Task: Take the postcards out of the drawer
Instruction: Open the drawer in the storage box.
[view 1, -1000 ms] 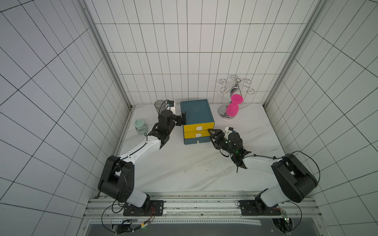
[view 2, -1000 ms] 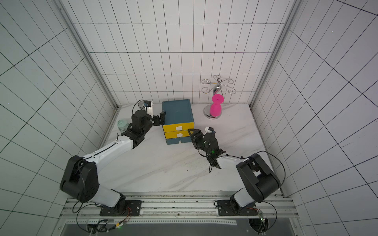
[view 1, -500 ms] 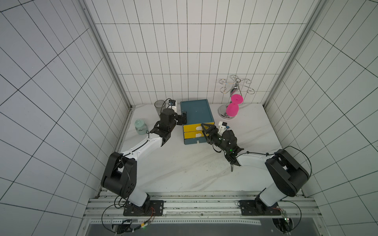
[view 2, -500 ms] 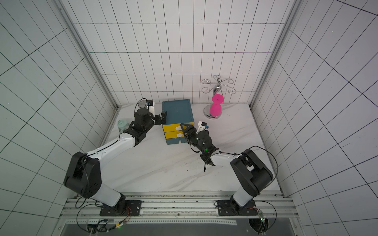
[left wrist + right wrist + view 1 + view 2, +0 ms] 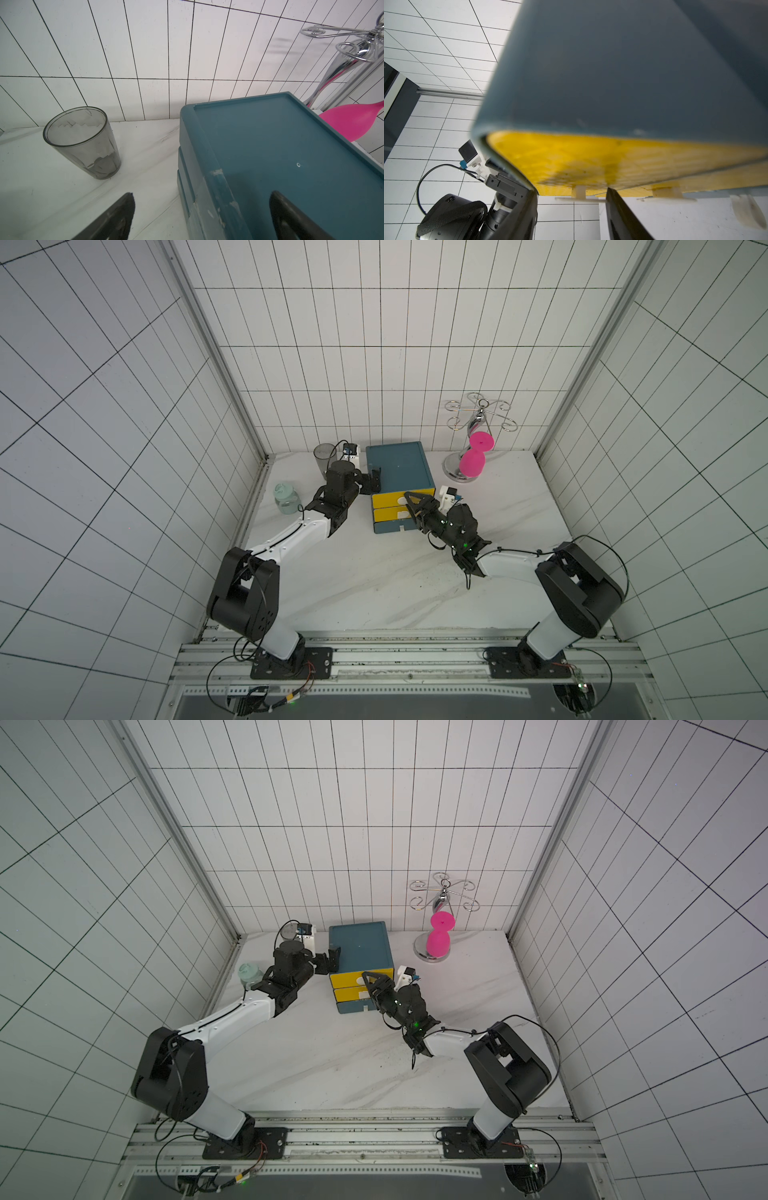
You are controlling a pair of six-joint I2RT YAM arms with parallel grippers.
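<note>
Flanking the handle of the top drawer, right hand gapes.

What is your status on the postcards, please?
Left gripper open, astride the cabinet's edge. Right gripper open around the top drawer's handle. Cabinet shut, postcards unseen. Nothing in the way.

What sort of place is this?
Probably a robot test booth, not a kitchen: tiled walls box in one table, and the left arm and right arm are bolted to a metal rail.
</note>
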